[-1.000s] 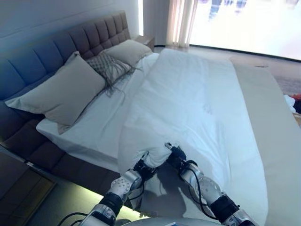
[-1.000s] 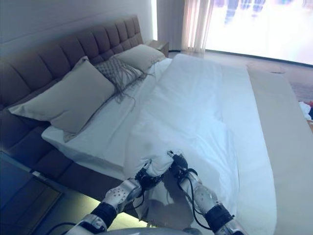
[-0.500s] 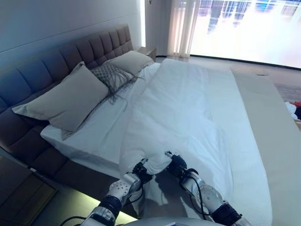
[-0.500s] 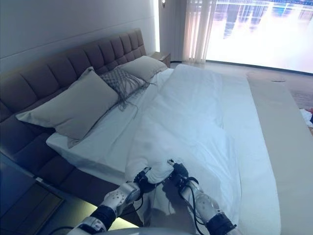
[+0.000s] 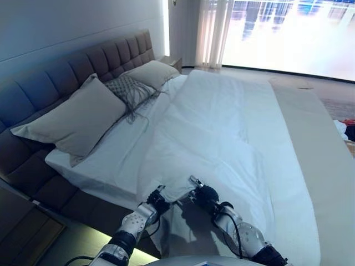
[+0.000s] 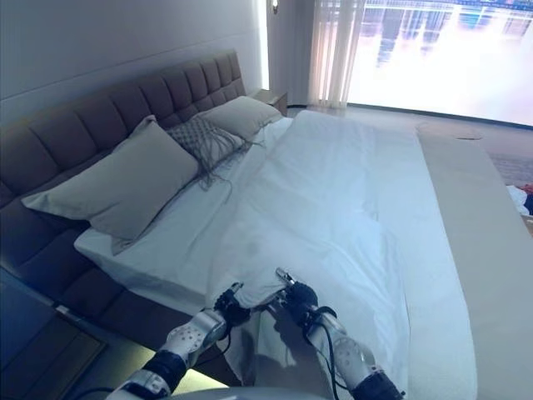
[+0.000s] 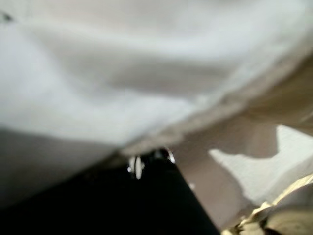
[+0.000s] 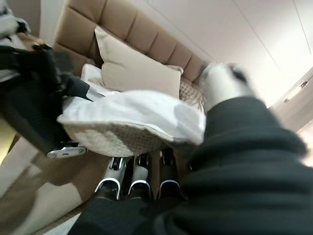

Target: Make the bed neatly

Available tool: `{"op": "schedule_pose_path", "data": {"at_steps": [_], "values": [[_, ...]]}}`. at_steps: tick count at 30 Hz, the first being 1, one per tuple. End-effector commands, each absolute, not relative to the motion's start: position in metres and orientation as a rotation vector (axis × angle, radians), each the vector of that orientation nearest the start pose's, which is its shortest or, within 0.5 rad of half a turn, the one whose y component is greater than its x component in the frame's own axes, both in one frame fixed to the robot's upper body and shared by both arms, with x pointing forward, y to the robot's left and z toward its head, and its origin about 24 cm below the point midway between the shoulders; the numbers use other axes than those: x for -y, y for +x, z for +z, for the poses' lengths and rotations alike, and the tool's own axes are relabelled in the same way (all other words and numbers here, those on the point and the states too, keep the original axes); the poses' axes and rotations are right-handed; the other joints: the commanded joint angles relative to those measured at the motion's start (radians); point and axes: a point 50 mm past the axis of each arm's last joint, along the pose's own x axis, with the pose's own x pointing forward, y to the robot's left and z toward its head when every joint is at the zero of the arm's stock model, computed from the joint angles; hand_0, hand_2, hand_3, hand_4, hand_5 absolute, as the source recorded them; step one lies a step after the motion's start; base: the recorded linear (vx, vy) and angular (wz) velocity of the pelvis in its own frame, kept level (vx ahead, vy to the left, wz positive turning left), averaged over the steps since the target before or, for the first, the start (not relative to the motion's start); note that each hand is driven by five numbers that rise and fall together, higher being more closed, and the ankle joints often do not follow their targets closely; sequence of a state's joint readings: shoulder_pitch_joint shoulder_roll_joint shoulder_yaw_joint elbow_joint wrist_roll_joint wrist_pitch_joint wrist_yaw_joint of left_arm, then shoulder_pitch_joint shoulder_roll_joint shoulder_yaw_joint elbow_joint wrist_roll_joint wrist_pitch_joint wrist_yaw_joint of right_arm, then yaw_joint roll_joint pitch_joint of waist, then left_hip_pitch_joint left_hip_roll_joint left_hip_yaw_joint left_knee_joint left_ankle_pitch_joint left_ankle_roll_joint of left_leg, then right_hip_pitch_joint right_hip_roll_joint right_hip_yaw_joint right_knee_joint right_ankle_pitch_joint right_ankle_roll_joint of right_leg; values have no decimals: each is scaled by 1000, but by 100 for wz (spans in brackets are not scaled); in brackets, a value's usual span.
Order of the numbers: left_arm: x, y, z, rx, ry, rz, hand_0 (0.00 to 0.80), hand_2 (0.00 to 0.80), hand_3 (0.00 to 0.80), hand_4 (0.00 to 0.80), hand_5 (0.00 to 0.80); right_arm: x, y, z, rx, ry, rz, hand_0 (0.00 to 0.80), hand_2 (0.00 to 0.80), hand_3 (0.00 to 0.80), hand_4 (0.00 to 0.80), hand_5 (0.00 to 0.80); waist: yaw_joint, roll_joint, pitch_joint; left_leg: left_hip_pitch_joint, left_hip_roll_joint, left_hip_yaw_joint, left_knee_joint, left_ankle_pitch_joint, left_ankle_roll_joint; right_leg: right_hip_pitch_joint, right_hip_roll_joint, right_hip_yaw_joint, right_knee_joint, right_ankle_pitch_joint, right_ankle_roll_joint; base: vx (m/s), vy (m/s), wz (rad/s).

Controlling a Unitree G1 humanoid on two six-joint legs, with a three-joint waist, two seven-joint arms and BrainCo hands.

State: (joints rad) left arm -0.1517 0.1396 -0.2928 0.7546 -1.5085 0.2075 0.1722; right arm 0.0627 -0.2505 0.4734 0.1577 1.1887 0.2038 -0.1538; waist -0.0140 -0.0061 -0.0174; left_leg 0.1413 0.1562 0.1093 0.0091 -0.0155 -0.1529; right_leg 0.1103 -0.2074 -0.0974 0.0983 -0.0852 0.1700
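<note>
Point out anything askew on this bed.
The white duvet lies skewed, stopping short of the pillows and leaving bare sheet. Its near corner is bunched between the left hand and right hand.

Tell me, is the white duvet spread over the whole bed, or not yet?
Not yet. The white duvet stops short of the pillows, leaving bare sheet, and the left hand grips its bunched near corner.
</note>
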Motion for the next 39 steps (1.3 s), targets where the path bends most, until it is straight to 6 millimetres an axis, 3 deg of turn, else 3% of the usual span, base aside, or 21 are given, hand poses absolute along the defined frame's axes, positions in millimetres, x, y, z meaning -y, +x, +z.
{"op": "schedule_pose_path", "data": {"at_steps": [1, 14, 19, 25, 30, 39], "values": [[-132, 246, -73, -773, -1140, 168, 800, 800, 800, 800, 800, 95, 208, -11, -566, 862, 261, 0, 0, 0, 0, 0, -20, 1, -10, -73, 68, 2, 60, 61, 27, -61, -77, -11, -36, 150, 31, -86, 4, -3], [-176, 256, -62, -644, -1074, 232, 800, 800, 800, 800, 800, 120, 183, -45, -650, 915, 170, 0, 0, 0, 0, 0, -53, 0, 16, -84, 70, 14, 43, 71, 30, -91, -67, 10, -22, 141, 24, -81, -6, -5], [-204, 266, -50, -583, -973, 280, 800, 800, 800, 800, 800, 123, 177, -50, -679, 910, 197, 0, 0, 0, 0, 0, -65, 2, 14, -79, 71, 21, 27, 79, 30, -92, -58, 16, -31, 141, 18, -68, -15, -5], [-266, 278, -26, -495, -868, 406, 800, 800, 800, 800, 800, 140, 171, -57, -713, 907, 173, 0, 0, 0, 0, 0, -91, 9, 10, -74, 67, 33, 8, 89, 30, -94, -48, 22, -40, 144, 16, -56, -4, -11], [-327, 285, 7, -397, -828, 529, 800, 800, 800, 800, 800, 164, 158, -69, -756, 898, 71, 0, 0, 0, 0, 0, -119, 14, 3, -70, 63, 43, -10, 94, 29, -99, -38, 23, -41, 142, 16, -39, -3, -6], [-397, 283, 71, -271, -741, 693, 800, 800, 800, 800, 800, 206, 143, -77, -721, 951, -91, 0, 0, 0, 0, 0, -146, 14, -3, -67, 59, 47, -28, 89, 21, -109, -24, 25, -24, 133, 18, -43, -26, -5]]}}
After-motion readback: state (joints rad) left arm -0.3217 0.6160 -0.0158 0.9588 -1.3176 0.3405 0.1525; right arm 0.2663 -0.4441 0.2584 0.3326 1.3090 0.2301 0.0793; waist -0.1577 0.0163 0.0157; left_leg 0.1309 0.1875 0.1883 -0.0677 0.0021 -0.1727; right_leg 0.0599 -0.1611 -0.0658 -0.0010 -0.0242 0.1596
